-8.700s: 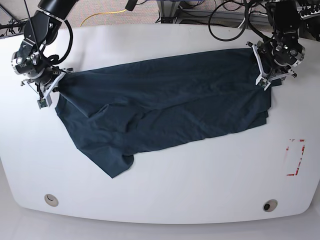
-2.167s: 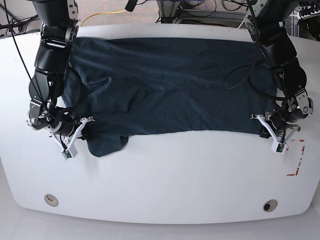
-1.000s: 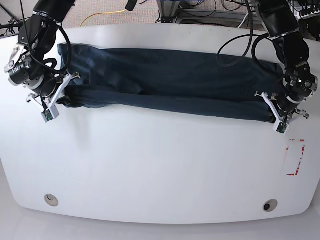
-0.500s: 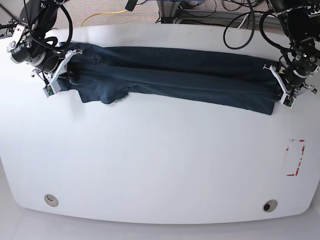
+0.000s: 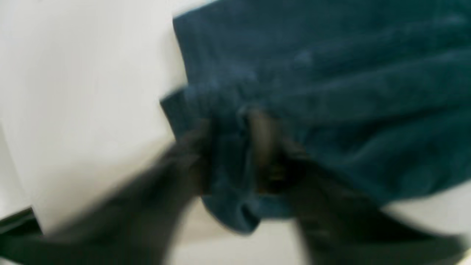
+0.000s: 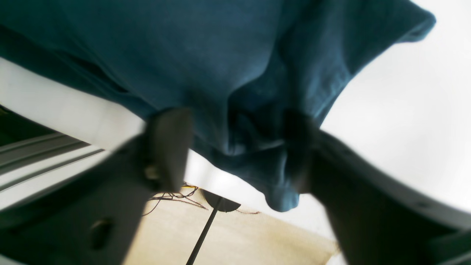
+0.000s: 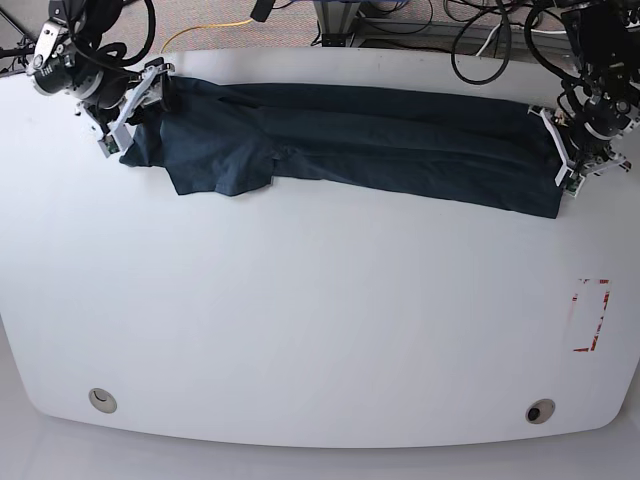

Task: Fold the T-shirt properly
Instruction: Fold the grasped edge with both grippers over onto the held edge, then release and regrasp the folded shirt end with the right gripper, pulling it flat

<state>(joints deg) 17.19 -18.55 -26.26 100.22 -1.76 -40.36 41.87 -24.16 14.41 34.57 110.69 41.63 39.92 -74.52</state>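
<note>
The dark navy T-shirt (image 7: 380,140) lies as a long folded band across the far side of the white table (image 7: 320,320), with a flap hanging out at its left part (image 7: 220,175). My right gripper (image 7: 128,118) is at the band's left end. In the right wrist view its jaws stand wide apart (image 6: 235,151), with loose cloth (image 6: 235,73) sagging between them. My left gripper (image 7: 562,150) is at the band's right end. The left wrist view is blurred, and there its fingers (image 5: 230,154) stand a little apart around a bunched hem (image 5: 331,92).
A red-marked rectangle (image 7: 592,315) is on the table at the right. Two round holes (image 7: 101,399) (image 7: 540,411) sit near the front edge. Cables, one of them yellow (image 7: 205,30), run behind the far edge.
Both arms carried the folded shirt further toward the far edge and set it down. The right gripper's jaws, shut on the cloth before, have parted; the left gripper's have drawn closer together.
</note>
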